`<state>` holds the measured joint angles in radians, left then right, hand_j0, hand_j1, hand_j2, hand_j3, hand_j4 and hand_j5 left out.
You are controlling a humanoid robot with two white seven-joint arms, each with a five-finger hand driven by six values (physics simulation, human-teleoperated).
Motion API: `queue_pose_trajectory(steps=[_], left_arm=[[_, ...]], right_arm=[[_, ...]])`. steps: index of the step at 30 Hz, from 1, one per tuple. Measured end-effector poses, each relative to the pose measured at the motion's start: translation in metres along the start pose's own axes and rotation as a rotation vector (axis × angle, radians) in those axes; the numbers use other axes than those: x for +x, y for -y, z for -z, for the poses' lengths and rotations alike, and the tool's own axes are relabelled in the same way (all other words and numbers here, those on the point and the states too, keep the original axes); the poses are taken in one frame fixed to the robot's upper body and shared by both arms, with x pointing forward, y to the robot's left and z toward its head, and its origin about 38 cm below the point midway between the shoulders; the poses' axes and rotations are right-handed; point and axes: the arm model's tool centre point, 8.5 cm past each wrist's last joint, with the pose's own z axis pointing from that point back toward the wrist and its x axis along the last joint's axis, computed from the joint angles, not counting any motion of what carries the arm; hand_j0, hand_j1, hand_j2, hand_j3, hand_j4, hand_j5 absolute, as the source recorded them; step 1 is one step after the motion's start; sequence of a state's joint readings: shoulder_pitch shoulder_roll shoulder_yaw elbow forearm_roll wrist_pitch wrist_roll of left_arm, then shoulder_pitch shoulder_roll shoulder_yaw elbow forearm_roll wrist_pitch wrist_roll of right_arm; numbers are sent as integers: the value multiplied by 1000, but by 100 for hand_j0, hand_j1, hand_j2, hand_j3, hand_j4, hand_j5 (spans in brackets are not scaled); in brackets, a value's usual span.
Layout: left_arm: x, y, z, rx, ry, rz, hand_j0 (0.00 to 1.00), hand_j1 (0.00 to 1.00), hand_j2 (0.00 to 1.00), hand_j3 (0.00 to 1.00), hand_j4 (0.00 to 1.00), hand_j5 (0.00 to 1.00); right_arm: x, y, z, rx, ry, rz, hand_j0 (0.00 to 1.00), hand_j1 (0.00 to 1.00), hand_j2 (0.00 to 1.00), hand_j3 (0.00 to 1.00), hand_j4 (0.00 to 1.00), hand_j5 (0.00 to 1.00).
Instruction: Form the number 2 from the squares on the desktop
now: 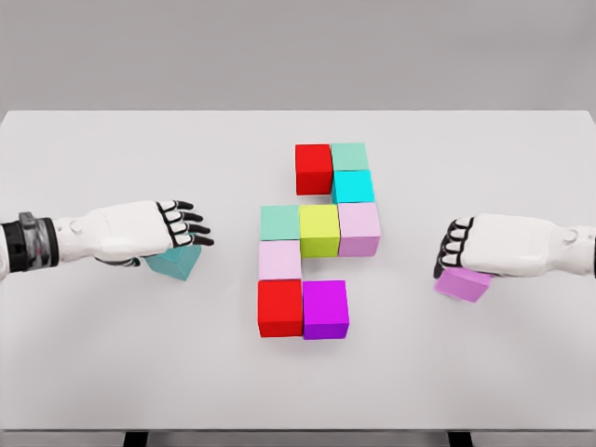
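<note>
Head view: teal cube (177,263) is covered by left hand (140,230), fingers extended; violet cube (462,284) is gripped under curled right hand (489,247).

White table (112,372) carries 9 coloured cubes (319,230) clustered mid-table, plus a teal cube (177,263) and violet cube (462,284)

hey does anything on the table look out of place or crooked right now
Two cubes sit apart from the centre cluster: a teal cube under the left hand, turned askew, and a purple cube under the right hand. The cluster's cubes are neatly aligned.
</note>
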<state>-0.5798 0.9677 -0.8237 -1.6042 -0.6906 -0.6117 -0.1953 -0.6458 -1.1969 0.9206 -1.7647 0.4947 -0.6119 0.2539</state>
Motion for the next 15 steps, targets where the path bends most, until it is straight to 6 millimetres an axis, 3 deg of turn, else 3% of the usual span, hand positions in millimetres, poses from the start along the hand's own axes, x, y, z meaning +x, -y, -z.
queue_pose_trajectory(steps=[15], left_arm=[[1, 8, 6, -15, 3, -10, 100, 100, 100, 100, 100, 100]], right_arm=[[15, 4, 31, -42, 82, 19, 64, 64, 64, 64, 64, 64]])
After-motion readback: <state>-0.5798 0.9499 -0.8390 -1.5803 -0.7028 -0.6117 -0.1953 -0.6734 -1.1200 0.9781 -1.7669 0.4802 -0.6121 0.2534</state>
